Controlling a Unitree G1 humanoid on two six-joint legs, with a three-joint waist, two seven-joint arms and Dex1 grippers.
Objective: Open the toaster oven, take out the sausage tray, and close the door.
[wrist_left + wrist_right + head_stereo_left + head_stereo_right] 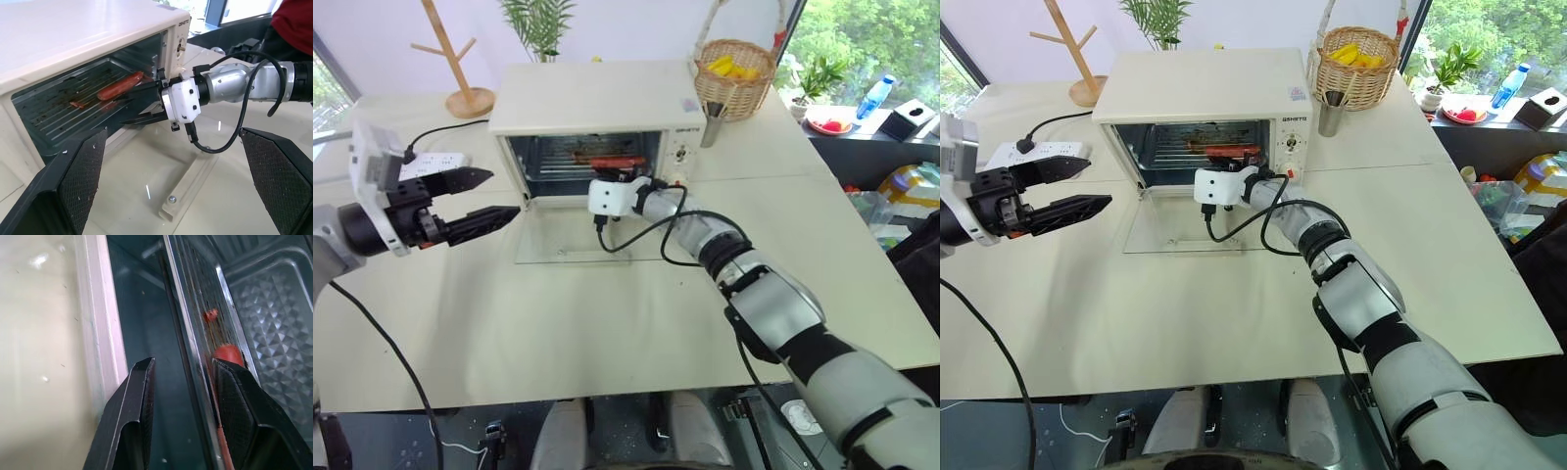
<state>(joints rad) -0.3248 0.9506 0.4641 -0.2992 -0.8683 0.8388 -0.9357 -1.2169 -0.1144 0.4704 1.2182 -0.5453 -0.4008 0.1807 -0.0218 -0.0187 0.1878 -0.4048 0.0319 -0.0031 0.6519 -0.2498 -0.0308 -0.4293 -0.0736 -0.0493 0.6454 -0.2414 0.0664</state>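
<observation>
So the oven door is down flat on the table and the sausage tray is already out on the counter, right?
Not quite. The door is down flat, but the sausage tray sits inside the toaster oven; the left wrist view shows it there, with the right end effector reaching its front edge.

The mouth of the toaster oven (pixel 592 117) is unblocked by the door (pixel 570 240), which is laid flat on the tabletop (pixel 558 323). The right side of the opening is occupied by the right hand (pixel 139 103) at the sausage tray (pixel 73 110). Open tabletop is left around the left hand (pixel 494 196).
</observation>
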